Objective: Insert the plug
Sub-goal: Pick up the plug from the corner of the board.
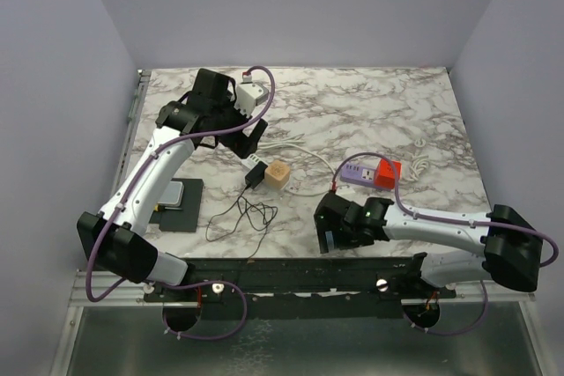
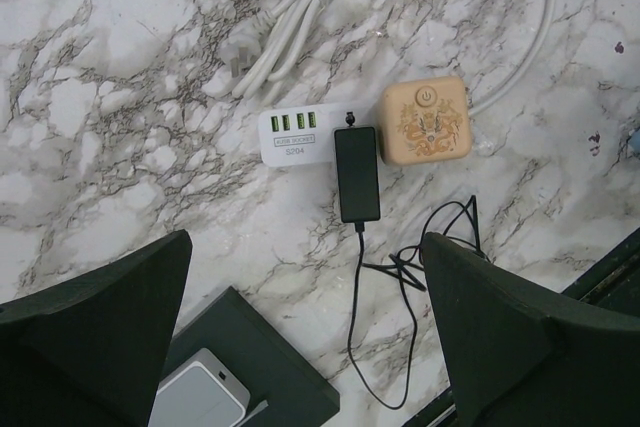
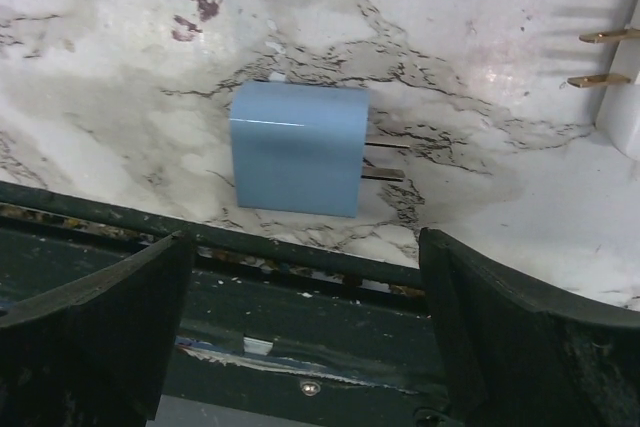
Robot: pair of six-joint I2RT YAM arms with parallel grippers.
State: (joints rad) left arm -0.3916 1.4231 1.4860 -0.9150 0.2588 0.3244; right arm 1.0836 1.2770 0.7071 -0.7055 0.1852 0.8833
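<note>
A light blue plug lies on the marble table by the front edge, its two prongs pointing right in the right wrist view. My right gripper is open and empty, hovering low at it just behind the black front rail; in the top view my right gripper hides only part of the plug. A purple power strip with a red end lies behind it. My left gripper is open and empty, held high over the table; in the top view it is at the back left.
Under the left gripper lie a white USB charger, a black adapter with a thin tangled cord, and a tan cube. A dark tray holds a white device. A white plug with brass prongs lies right of the blue plug.
</note>
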